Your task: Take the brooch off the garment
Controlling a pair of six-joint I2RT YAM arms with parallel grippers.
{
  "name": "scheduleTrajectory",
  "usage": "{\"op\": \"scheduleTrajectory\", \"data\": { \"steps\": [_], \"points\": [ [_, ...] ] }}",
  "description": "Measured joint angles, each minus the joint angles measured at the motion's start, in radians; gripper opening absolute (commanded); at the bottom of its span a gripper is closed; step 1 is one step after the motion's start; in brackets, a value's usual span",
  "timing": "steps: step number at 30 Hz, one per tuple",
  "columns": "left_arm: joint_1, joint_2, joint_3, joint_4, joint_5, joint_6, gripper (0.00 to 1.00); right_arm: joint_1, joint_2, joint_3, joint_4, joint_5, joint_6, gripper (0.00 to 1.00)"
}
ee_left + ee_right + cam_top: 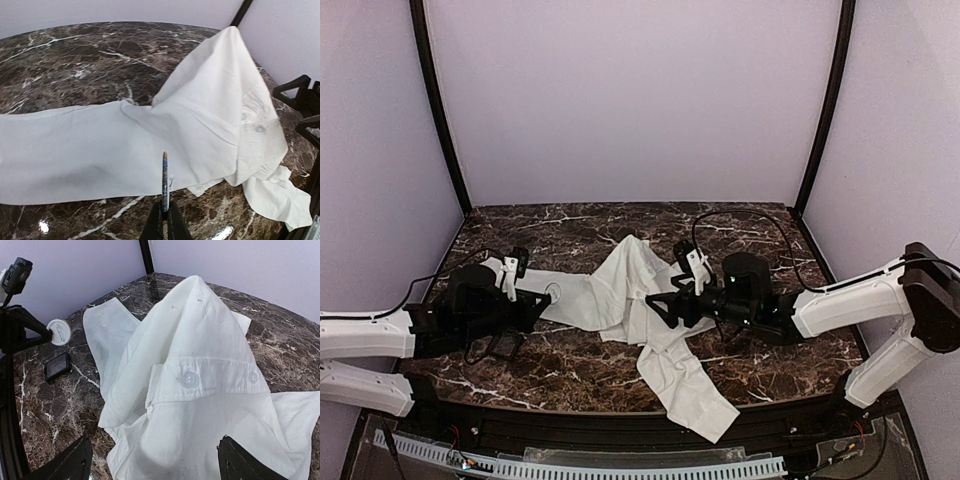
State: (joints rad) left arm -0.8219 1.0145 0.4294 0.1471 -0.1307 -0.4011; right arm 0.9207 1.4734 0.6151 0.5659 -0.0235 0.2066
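Right wrist view: a white shirt (200, 340) is heaped on the worktop (50, 410), a black tray (57, 365) beside it. Toward the left edge the pale round brooch (59, 332) is pinched by the left end effector (164, 215); the right end effector (153, 440) is spread open.

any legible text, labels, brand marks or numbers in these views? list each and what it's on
No readable text in any view.
brooch, held in the left claw: faint mark on its face, too blurred to read.
shirt: no tag or print showing.
black tray: no marking that I can make out.
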Motion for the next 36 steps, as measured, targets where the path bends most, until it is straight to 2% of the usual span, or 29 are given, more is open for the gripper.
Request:
{"op": "scheduleTrajectory", "data": {
  "steps": [3,6,10,14,17,23,36],
  "points": [
    [0.013,-0.062,-0.021,-0.121,-0.112,-0.053,0.01,0.011,0.037,0.013,-0.029,0.050,-0.013,0.78],
    [0.019,-0.109,-0.029,-0.236,-0.190,-0.104,0.01,0.018,0.069,0.029,-0.045,0.073,-0.023,0.65],
    [0.024,-0.136,-0.030,-0.377,-0.277,-0.185,0.01,0.023,0.113,0.060,-0.047,0.098,-0.029,0.39],
    [0.026,-0.098,-0.020,-0.498,-0.342,-0.259,0.01,0.024,0.135,0.079,-0.048,0.127,-0.032,0.13],
    [0.027,-0.039,-0.004,-0.566,-0.375,-0.298,0.01,0.022,0.140,0.086,-0.053,0.153,-0.028,0.00],
    [0.028,0.048,0.047,-0.668,-0.430,-0.351,0.01,-0.003,0.140,0.095,-0.056,0.179,-0.029,0.00],
    [0.028,0.037,0.094,-0.806,-0.434,-0.366,0.03,-0.058,0.145,0.096,-0.058,0.182,-0.021,0.00]
  ]
}}
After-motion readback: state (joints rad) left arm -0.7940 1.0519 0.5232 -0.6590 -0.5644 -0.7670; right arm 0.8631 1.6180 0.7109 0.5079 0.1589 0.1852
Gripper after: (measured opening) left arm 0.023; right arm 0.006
